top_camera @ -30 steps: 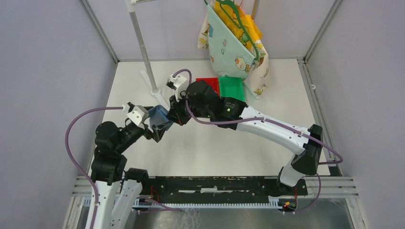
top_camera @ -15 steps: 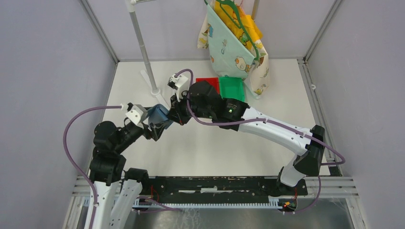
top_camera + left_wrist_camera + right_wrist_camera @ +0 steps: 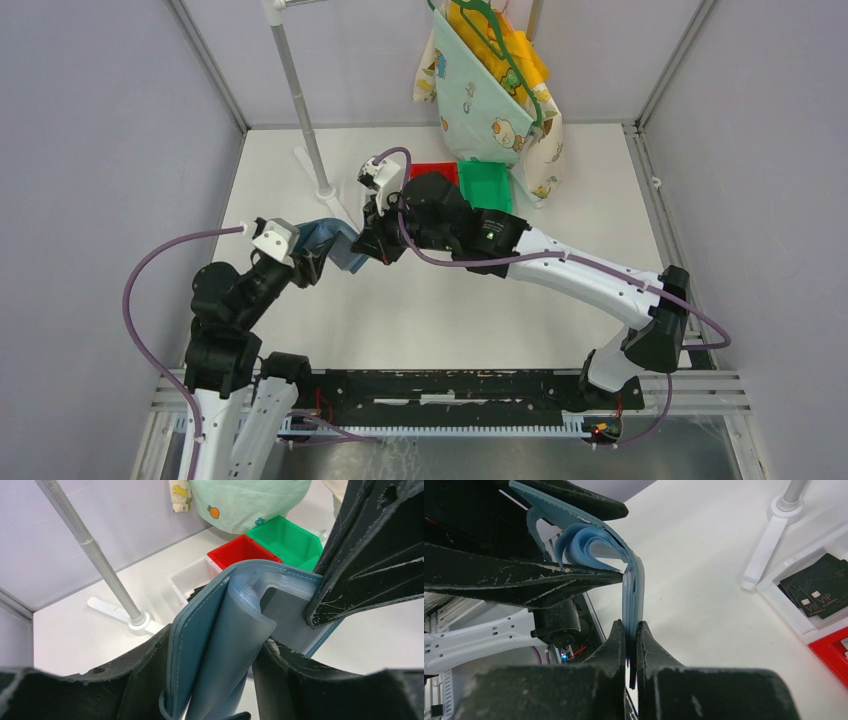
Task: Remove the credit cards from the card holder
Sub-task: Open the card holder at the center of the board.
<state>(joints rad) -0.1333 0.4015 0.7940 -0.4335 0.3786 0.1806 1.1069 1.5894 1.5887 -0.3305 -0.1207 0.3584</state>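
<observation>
Card holder (image 3: 335, 242) held between both grippers, above the table (image 3: 450, 310).
Your right gripper (image 3: 630, 630) pinches one edge flat between closed fingers. Your left gripper (image 3: 216, 650) brackets the folded end, but you cannot tell whether it clamps. Arms cover most of the holder from above, and you cannot make out credit cards among its curled blue layers.
</observation>
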